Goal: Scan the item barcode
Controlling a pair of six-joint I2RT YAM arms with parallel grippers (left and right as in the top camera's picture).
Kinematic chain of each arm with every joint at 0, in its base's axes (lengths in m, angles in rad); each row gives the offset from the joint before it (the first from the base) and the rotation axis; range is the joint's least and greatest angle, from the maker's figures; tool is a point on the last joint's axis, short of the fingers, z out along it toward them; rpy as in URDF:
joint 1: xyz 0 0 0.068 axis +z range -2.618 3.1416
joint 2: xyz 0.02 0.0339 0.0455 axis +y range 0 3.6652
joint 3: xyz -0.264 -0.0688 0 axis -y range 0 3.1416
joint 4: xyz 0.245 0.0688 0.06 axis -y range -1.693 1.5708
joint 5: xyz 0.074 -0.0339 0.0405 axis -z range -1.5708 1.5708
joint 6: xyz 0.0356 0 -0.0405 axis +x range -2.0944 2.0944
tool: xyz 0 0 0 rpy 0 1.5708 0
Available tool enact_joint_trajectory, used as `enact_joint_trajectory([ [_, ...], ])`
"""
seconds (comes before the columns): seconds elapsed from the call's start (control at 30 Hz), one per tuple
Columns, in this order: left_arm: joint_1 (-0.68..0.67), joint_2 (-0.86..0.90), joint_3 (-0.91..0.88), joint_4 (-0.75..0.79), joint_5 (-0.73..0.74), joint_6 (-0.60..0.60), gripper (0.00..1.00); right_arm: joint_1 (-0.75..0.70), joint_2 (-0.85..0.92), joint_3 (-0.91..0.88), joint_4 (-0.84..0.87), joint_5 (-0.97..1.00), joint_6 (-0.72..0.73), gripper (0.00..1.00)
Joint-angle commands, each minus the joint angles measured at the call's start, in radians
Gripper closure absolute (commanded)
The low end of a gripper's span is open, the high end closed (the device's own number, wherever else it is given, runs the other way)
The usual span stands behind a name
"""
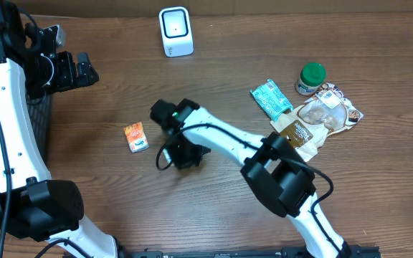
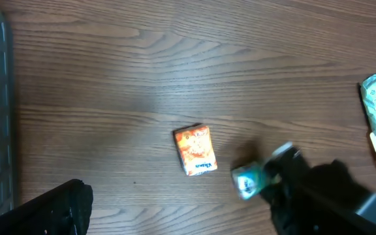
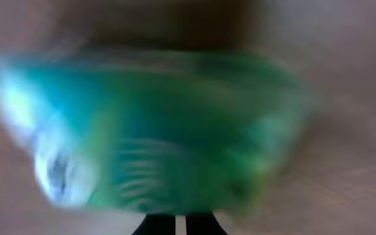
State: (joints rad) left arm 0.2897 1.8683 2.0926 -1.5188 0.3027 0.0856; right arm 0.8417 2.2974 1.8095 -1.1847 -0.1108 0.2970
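While stretched from the near edge toward mid-table, clamps a small green item (image 1: 173,112) in the right gripper (image 1: 165,115), fingers closed tight on it. Has it just right of an orange box (image 1: 136,136), apart from it, and well short of the white scanner (image 1: 176,31) standing at the far edge. Cannot tell whether lifted or resting on the wooden table (image 1: 120,93). Seen from the left wrist, appears as a teal-and-white block at the tip of the dark fingers, near the orange box without touching. Fills the right wrist view as a green and teal smear, too blurred for any label or barcode to be read.

Has the left gripper (image 1: 86,70) at the far left of the table, fingers spread wide, nothing between them, beside a dark mesh panel (image 1: 40,118). Shows both black fingertips (image 2: 51,209) in the lower corners of its own view.

Groups the other goods on the right side, well apart from the held item: a green-lidded jar (image 1: 310,77), a teal packet (image 1: 271,99) just left of it, a clear snack bag (image 1: 330,111) and a brown pouch (image 1: 297,134), the last two overlapping.
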Motion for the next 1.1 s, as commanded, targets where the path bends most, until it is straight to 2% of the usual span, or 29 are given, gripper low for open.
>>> enact_joint_trajectory([
  [0.0,0.003,-0.002,0.009,0.002,0.001,0.016,0.01,-0.059,-0.014,-0.004,0.043,0.103,0.063,0.96],
  [0.2,0.003,-0.002,0.009,0.002,0.001,0.016,0.00,-0.159,-0.014,-0.004,0.243,0.078,0.062,0.96],
  [0.33,0.003,-0.002,0.009,0.002,0.001,0.016,0.01,-0.212,-0.014,-0.001,0.324,-0.075,-0.023,0.96],
  [0.4,0.003,-0.002,0.009,0.002,0.001,0.016,0.01,-0.240,-0.014,0.016,0.306,-0.183,-0.069,0.95],
  [0.57,0.003,-0.002,0.009,0.002,0.001,0.016,0.00,-0.259,-0.043,0.071,0.222,-0.309,-0.119,0.93],
  [0.73,0.003,-0.002,0.009,0.002,0.001,0.016,0.00,-0.210,-0.089,0.122,0.141,-0.312,-0.150,0.92],
  [1.07,0.003,-0.002,0.009,0.002,0.001,0.016,0.00,-0.042,-0.066,0.083,0.137,-0.243,-0.103,0.94],
])
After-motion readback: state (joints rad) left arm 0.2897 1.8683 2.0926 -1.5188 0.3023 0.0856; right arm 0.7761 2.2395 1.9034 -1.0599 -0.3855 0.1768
